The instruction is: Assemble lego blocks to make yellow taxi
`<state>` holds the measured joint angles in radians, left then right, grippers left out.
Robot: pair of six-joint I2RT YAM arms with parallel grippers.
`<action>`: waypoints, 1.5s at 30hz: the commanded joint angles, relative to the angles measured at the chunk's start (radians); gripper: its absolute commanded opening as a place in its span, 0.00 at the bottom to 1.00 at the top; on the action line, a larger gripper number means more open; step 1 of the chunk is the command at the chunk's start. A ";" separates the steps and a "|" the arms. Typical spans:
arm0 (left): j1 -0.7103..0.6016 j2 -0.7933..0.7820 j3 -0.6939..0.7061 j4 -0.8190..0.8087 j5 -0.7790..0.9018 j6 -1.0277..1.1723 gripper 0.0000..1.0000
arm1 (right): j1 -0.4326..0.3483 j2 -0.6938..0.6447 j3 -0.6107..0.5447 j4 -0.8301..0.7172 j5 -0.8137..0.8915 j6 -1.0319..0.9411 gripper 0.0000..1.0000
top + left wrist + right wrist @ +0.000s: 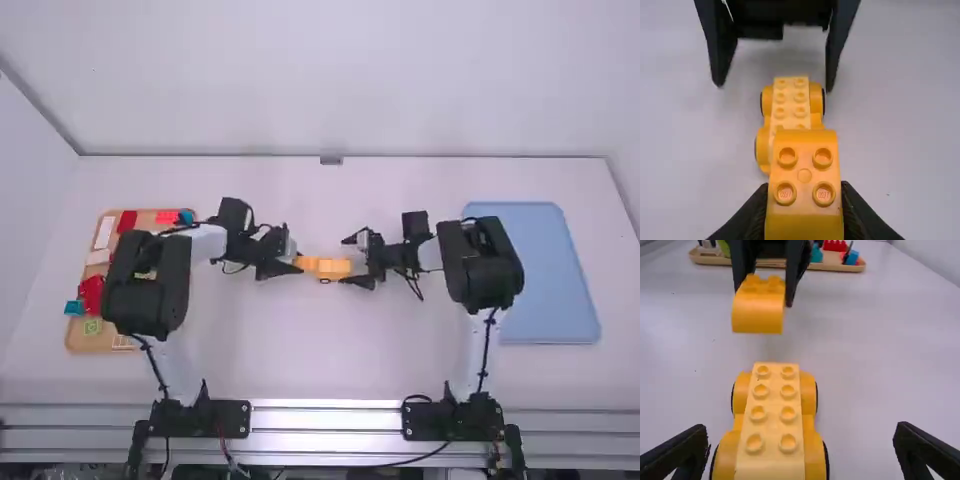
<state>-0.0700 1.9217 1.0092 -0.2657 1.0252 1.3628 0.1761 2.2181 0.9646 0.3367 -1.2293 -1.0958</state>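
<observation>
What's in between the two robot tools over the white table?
In the high view, two things: the yellow block held by the left tool, then the yellow car base.

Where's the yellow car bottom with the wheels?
In the high view, the yellow car bottom sits in the middle, between the left gripper and the open right gripper.

This looks like a robotics lab, with two jointed arms (pixel 482 265) on metal rails (pixel 325 418) at a white table (pixel 310 360).
</observation>
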 commanded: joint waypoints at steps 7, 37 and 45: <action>0.000 -0.028 0.007 0.077 0.025 -0.103 0.10 | 0.047 0.051 0.029 -0.003 0.049 -0.001 0.99; -0.037 -0.027 0.007 0.088 0.030 -0.102 0.10 | 0.025 0.051 -0.027 0.006 0.029 -0.002 0.91; -0.043 -0.027 0.002 0.101 0.033 -0.103 0.10 | 0.023 0.051 -0.029 0.047 0.048 0.066 0.83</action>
<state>-0.1024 1.9144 1.0092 -0.1658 1.0252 1.2640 0.1982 2.2578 0.9421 0.3828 -1.1713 -1.0428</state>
